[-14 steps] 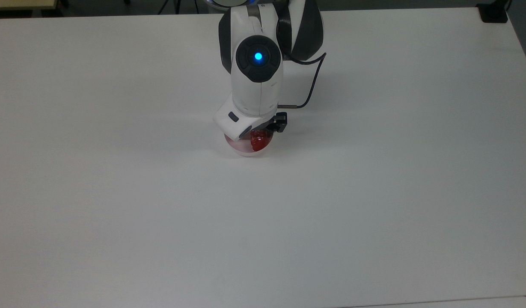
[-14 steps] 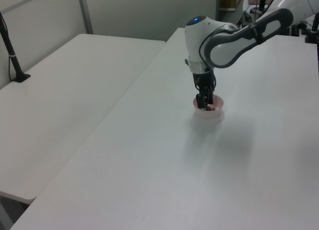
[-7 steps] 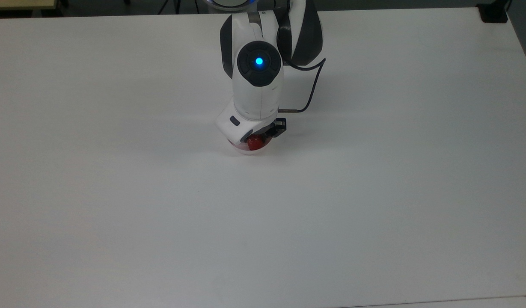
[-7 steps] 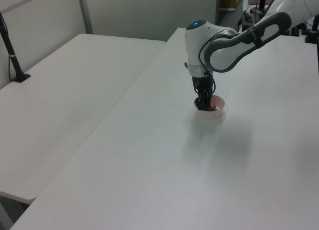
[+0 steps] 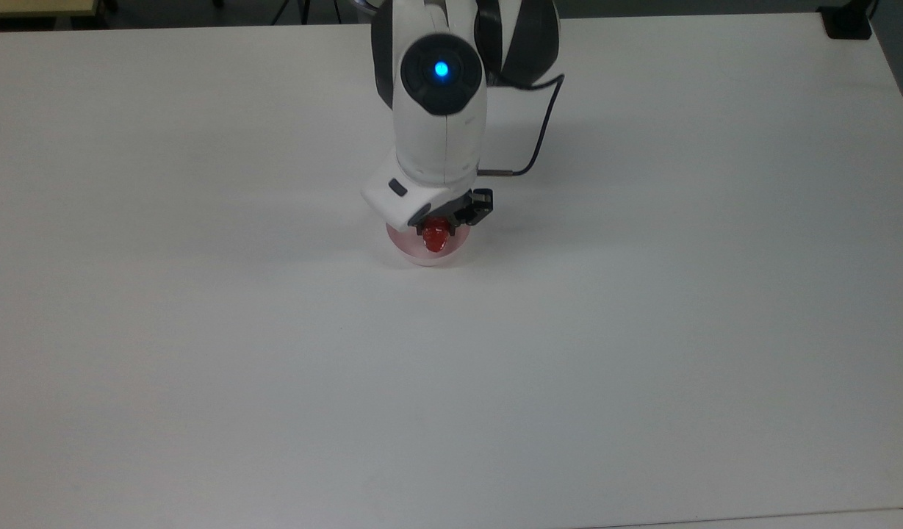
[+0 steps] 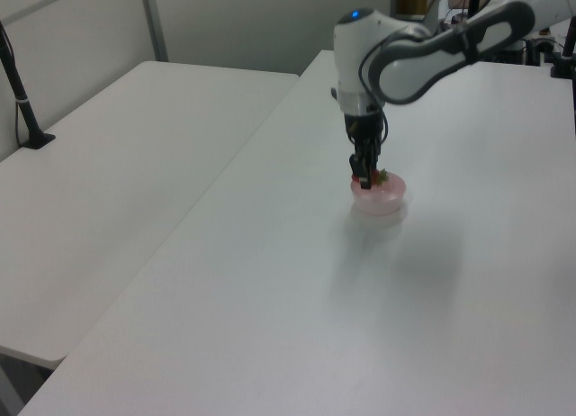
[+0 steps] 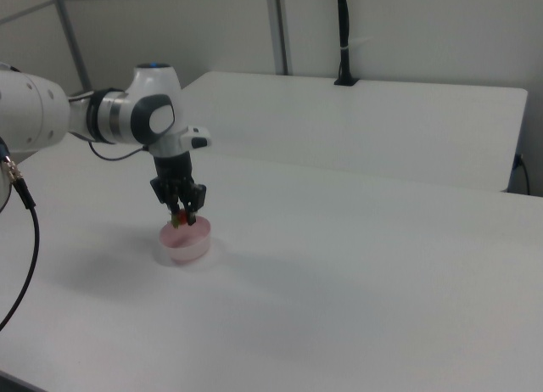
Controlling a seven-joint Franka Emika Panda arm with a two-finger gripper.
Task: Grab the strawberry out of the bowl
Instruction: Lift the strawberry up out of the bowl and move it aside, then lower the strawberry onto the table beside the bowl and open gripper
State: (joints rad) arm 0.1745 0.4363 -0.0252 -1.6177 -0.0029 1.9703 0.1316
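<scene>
The tool (image 7: 181, 215) pinches the strawberry (image 5: 436, 235) and holds it just above the bowl (image 5: 422, 253) on the tabletop (image 5: 642, 330) — the lift looks under way. The next move calls for a straight rise clear of the bowl's rim, grip kept firm.

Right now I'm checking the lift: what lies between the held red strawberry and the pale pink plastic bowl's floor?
Nothing: in the right view the glossy red strawberry hangs in the gripper above the pale pink plastic bowl.
</scene>
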